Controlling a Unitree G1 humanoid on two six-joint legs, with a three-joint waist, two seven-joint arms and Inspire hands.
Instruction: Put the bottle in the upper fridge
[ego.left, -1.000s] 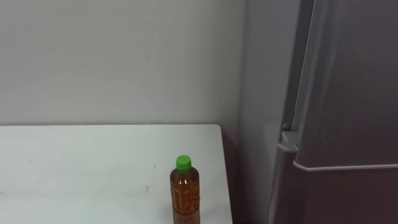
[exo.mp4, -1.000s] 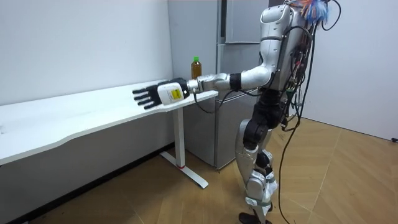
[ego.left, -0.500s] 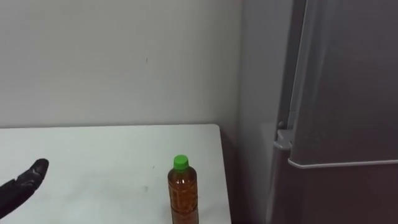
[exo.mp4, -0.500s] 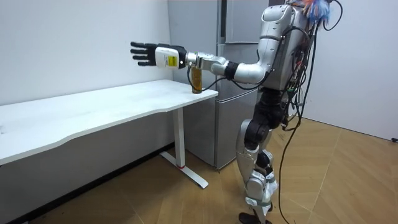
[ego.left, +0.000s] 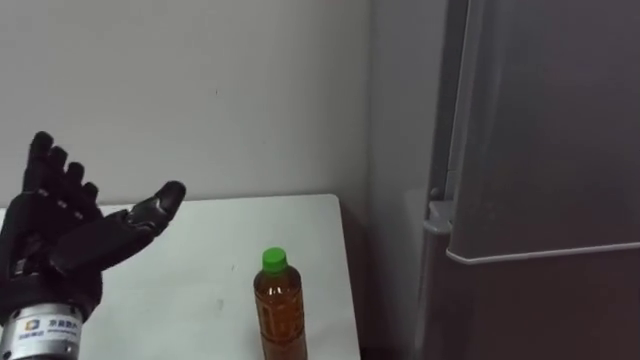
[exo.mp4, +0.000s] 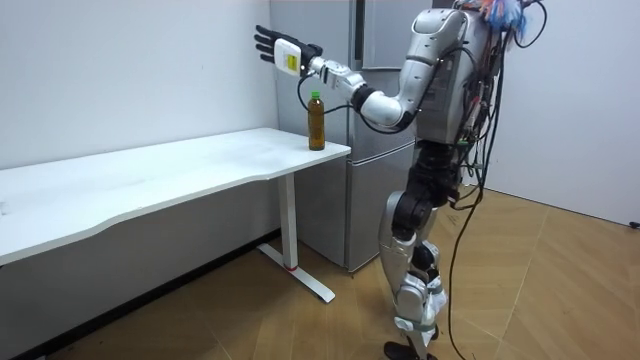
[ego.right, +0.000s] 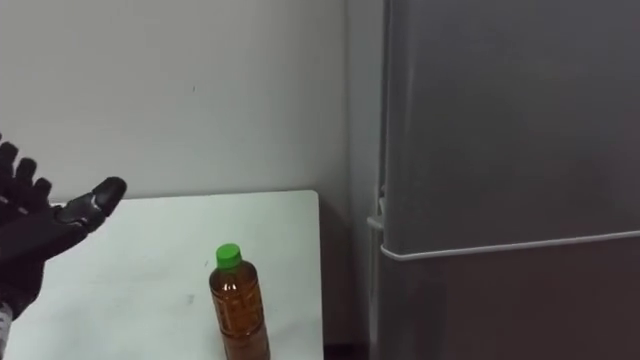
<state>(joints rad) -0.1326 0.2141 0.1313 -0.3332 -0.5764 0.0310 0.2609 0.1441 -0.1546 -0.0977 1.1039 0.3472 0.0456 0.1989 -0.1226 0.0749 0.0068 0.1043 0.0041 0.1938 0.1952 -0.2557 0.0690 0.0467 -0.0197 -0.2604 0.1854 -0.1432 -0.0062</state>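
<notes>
Found one fridge (ego.left: 540, 180) just beside the tabletop's right edge, tall and grey, with two doors, one above the other, both shut and split by a plain seam. Judged the shut upper door the first obstacle: no way in for the bottle until opened.

Counted one tabletop (ego.left: 210, 225), white and long, with its back edge to the wall and its right end nearest the fridge. Took that closeness as handy, leaving only a short carry from tabletop to upper compartment.

Stood, by the room view, at that right end, facing fridge and wall.

Saw one left hand (ego.left: 70, 245) held up above the tabletop, left of the bottle and well apart from it. Fingers straight and spread, thumb stretched out to the side, palm bare, nothing held. Read the lifted, open pose as readiness for a reach. Could not tell whether meant for the bottle or the door.

Noted one bottle (ego.left: 280, 315) upright close to the tabletop's right edge, toward the near corner, full of amber drink and topped with one green cap (ego.left: 273, 260). Left free on all sides and untouched, so easy to close round from the left. Judged the task barely begun: bottle not yet lifted, upper door not yet opened.
</notes>
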